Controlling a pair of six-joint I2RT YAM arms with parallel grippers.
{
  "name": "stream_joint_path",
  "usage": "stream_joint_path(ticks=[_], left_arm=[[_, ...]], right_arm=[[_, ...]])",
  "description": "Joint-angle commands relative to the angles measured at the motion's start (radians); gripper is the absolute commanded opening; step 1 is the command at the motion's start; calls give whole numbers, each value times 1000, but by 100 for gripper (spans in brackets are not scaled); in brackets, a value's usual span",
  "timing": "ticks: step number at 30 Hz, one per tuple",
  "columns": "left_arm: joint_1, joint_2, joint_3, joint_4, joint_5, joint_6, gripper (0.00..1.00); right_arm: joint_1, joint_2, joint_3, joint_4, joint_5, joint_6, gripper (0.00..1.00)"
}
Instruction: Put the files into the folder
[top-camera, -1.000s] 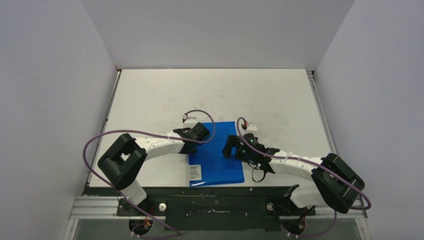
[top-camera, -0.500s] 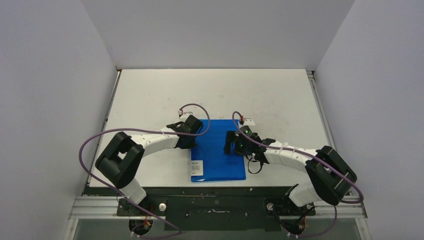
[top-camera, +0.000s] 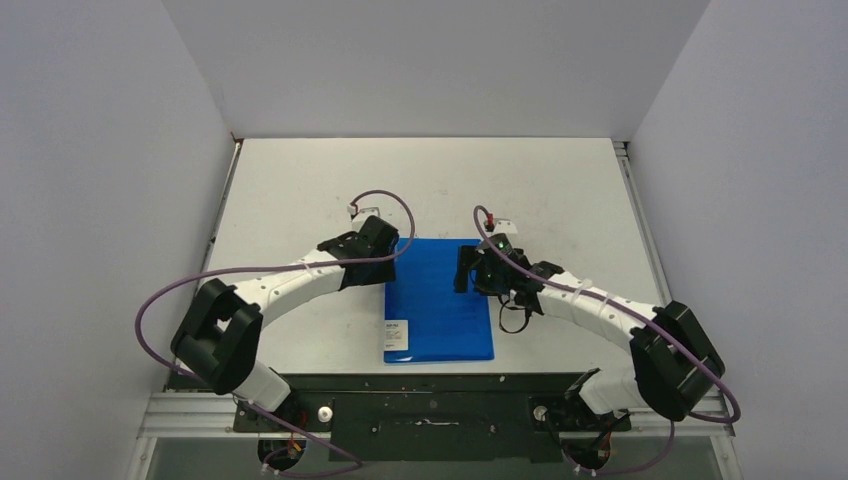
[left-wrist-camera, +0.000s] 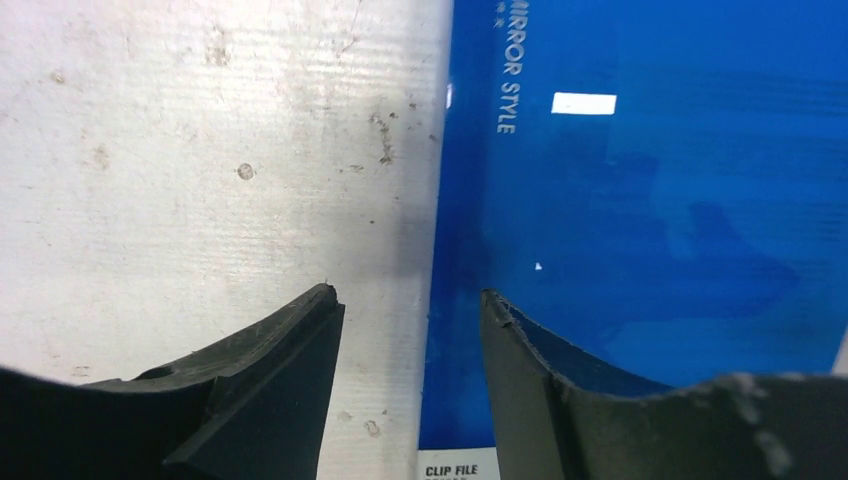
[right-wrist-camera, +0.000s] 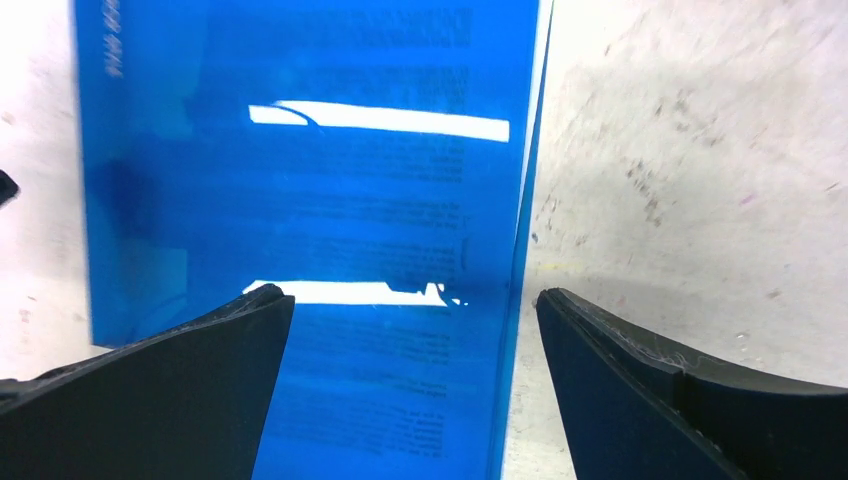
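The blue folder (top-camera: 440, 300) lies shut and flat on the table, its white label (top-camera: 398, 337) at the near left corner. In the right wrist view, dense printed text of the files (right-wrist-camera: 420, 190) shows faintly through the folder's (right-wrist-camera: 330, 120) translucent cover; the sheets themselves are otherwise hidden. My left gripper (top-camera: 387, 264) (left-wrist-camera: 410, 293) is open, its jaws either side of the folder's (left-wrist-camera: 650, 200) left edge with nothing between them. At the right edge, my right gripper (top-camera: 463, 270) (right-wrist-camera: 412, 294) stands wide open above it, one finger over the cover and one over the table.
The white table (top-camera: 300, 190) is scuffed and bare around the folder. Grey walls stand on the left, right and far sides. Purple cables loop from both arms. A black rail (top-camera: 430, 385) runs along the near edge by the arm bases.
My left gripper has opened and pulled back to the folder's left edge. Both grippers have moved toward the far side. The folder now lies squarer to the table.
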Motion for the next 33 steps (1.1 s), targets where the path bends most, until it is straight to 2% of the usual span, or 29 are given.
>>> stream_joint_path(ticks=[1,8,16,26,33], left_arm=[[3,-103,70,-54,-17,6,55],[3,-342,50,-37,44,82,78],[4,-575,68,-58,97,190,97],[4,-851,-13,44,130,290,96],[4,-939,-65,70,211,340,96]], right_arm=[[-12,-99,88,-65,84,-64,95],[-18,-303,81,-59,168,-121,90],[-22,-451,114,-85,241,-167,90],[-22,-613,146,-126,263,-182,90],[-20,-658,155,-166,299,-201,90]])
